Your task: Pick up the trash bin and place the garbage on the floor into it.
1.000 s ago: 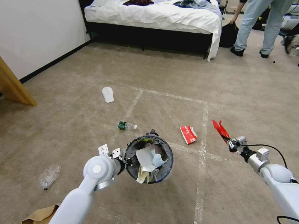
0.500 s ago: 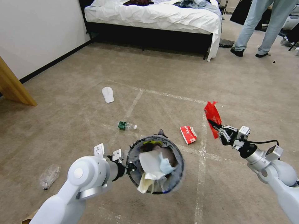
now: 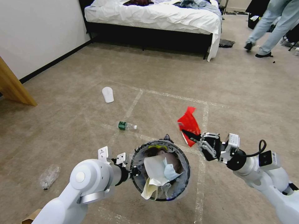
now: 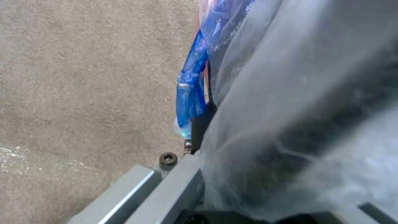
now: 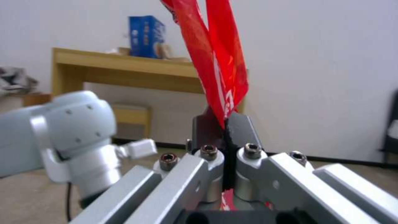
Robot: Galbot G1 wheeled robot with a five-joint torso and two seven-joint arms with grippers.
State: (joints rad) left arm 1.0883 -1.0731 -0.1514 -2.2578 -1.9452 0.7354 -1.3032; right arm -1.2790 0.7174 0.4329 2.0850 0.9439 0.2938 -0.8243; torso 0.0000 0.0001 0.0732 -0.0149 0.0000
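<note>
Changes over the last second, head view. The right gripper (image 3: pixel 190 136), jaws clamped on a red wrapper (image 3: pixel 188 121), has travelled from the right of the frame toward centre and now sits just right of the trash bin (image 3: pixel 160 169) rim; the wrapper now covers most of the red packet that lay exposed on the floor (image 3: pixel 78 102). The left gripper (image 3: pixel 134 171) has carried the bin slightly lower and rightward in the frame, so it appears larger.

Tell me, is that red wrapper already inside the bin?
No: the right claw is shut on the red wrapper, holding it in the air beside the trash bin, not in it.
</note>
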